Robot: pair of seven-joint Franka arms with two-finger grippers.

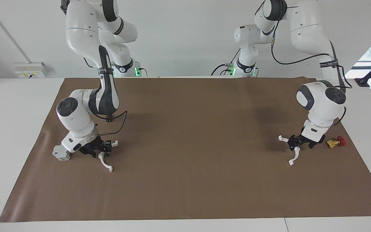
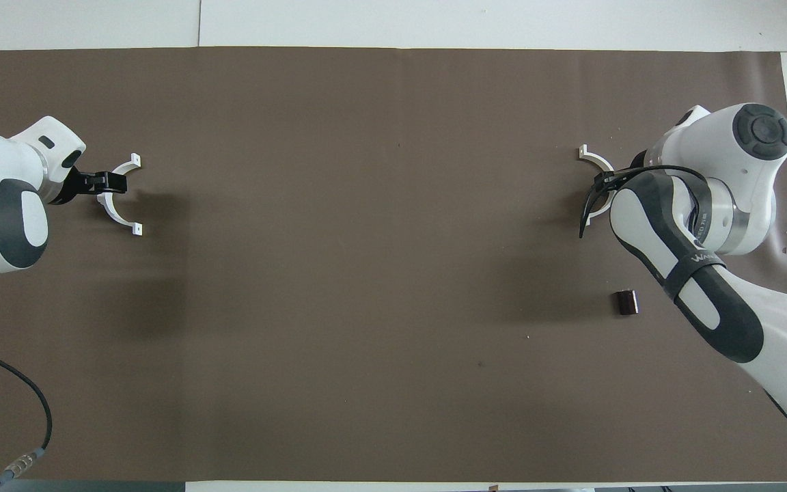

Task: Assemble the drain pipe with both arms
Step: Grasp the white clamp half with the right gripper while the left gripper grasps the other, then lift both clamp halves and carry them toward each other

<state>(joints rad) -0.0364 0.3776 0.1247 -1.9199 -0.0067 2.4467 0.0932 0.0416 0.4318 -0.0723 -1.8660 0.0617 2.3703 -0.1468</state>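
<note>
**Risk: insecure pickup of the pipe parts**

The two grippers are well apart, one [image 1: 104, 160] at the right arm's end, one [image 1: 292, 154] at the left arm's. The right gripper [image 1: 103, 149] is closing on nothing; an off-centre pinch could flick a part aside. The left gripper [image 1: 296, 144] is empty, jaws open; lifting now would pick up nothing.
</note>
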